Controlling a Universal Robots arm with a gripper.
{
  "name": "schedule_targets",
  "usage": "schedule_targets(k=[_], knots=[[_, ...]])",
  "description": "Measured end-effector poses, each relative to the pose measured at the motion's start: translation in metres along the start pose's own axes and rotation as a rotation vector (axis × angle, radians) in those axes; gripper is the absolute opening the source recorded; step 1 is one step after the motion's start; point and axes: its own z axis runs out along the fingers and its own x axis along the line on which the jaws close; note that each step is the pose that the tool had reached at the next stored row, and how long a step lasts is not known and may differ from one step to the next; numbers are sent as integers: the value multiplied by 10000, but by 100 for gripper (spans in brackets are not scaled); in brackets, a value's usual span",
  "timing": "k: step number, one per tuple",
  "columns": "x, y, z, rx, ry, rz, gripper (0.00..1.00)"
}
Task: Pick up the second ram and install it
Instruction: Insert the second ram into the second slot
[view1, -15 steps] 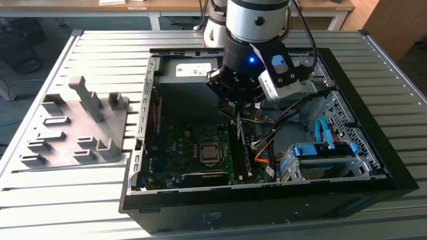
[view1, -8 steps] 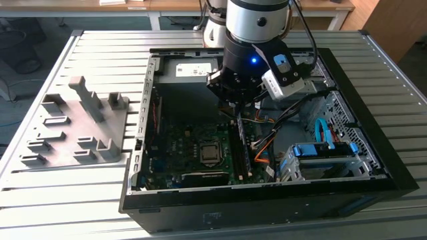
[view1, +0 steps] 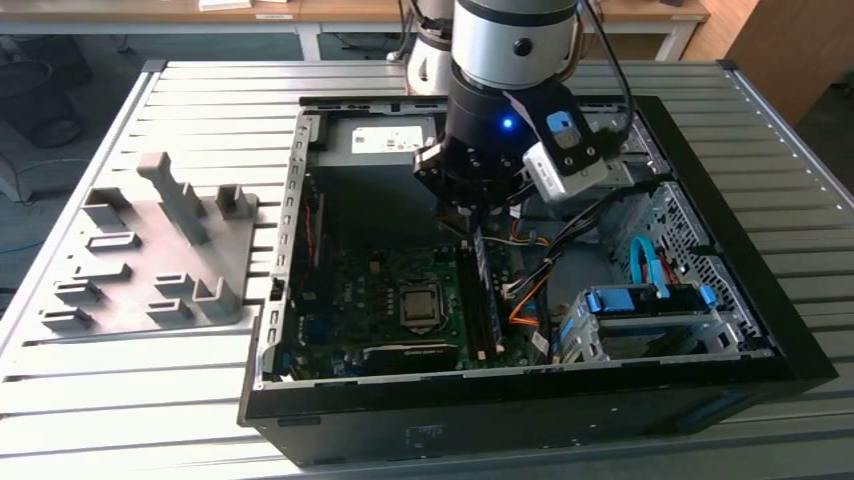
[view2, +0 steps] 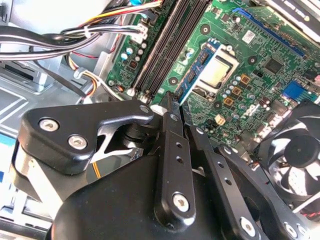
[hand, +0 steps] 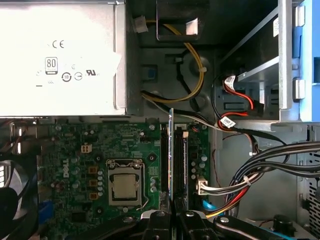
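My gripper (hand: 171, 216) is shut on the second ram (hand: 171, 150), a thin blue stick seen edge-on in the first wrist view. The stick hangs over the long black memory slots (hand: 179, 160) on the green motherboard (hand: 75, 150), lined up along them. Whether it touches a slot I cannot tell. In the second wrist view the black fingers (view2: 172, 125) clamp one end of the blue stick (view2: 196, 71), which carries a small white label and runs beside the slots (view2: 170, 45). In the exterior view the gripper (view1: 471, 215) reaches down into the open computer case (view1: 747, 300).
A silver power supply (hand: 60, 55) lies past the slots' far end. The processor socket (hand: 125, 182) is beside them, and cable bundles (hand: 260, 170) on the other side. A fan (view2: 295, 150) and a blue drive cage (view1: 654, 310) sit in the case. A grey fixture tray (view1: 160, 250) lies at the exterior view's left.
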Motion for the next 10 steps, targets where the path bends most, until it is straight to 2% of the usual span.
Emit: schedule_targets(k=[10], knots=[[1,0,82,0,0,0,14]])
